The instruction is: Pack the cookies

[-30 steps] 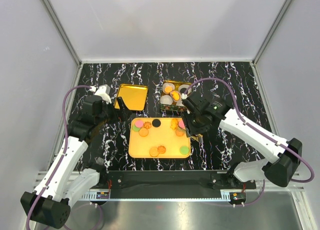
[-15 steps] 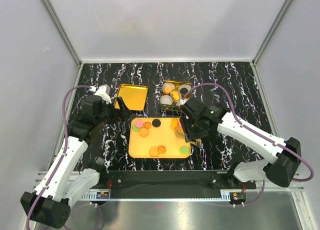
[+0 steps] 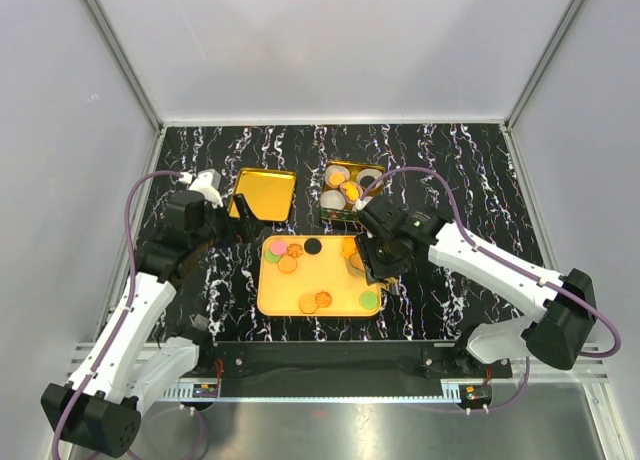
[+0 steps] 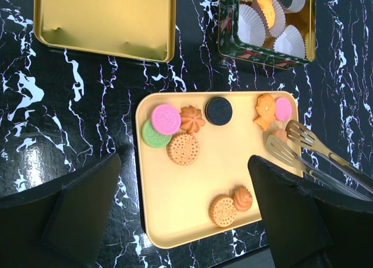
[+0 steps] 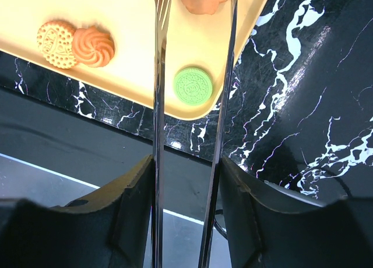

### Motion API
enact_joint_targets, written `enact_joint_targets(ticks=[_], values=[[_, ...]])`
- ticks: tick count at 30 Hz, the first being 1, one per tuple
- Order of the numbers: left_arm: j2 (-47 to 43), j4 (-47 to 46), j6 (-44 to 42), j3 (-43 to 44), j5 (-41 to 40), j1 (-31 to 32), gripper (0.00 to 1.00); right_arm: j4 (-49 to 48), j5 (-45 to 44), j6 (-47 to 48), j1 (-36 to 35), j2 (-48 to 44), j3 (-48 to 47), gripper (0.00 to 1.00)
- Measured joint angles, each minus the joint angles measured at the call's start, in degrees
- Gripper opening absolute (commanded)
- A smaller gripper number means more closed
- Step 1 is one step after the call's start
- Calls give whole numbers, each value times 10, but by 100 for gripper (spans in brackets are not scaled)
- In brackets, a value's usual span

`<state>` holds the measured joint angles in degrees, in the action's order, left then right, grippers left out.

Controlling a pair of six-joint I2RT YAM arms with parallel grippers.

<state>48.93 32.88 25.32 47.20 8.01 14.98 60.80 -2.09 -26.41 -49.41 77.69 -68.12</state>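
Observation:
The cookies lie on the yellow tray (image 3: 300, 285): two pink ones (image 4: 166, 119), two green ones (image 4: 152, 135), a black one (image 4: 219, 110) and several orange ones (image 4: 183, 149). My right gripper (image 3: 384, 257) is shut on metal tongs (image 5: 157, 76). The tongs' (image 4: 297, 145) tips straddle an orange cookie (image 5: 203, 0) at the tray's right side. A green cookie (image 5: 194, 85) sits just below it, near the tray's corner. My left gripper (image 3: 225, 227) hovers open left of the tray with nothing between its fingers (image 4: 81, 210).
A dark tin (image 4: 233, 46) behind the tray holds white paper cups (image 4: 252, 24), some with cookies in them. Its gold lid (image 4: 105, 20) lies open side up to the left. White walls ring the black marbled table (image 3: 470, 180).
My right arm has barely moved and still holds the tongs over the tray's right side, covering the cookies there. The left arm has not moved.

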Motion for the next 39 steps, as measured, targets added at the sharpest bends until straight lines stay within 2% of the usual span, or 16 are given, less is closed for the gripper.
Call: enact_joint_targets(ticks=[18, 29, 39], values=[[0, 0, 0, 0, 4, 0, 99, 10, 0, 5, 0, 11, -8, 41], [0, 0, 0, 0, 4, -1, 99, 34, -28, 42, 7, 52, -156, 41], [0, 0, 0, 0, 4, -1, 99, -10, -27, 92, 96, 177, -261, 41]])
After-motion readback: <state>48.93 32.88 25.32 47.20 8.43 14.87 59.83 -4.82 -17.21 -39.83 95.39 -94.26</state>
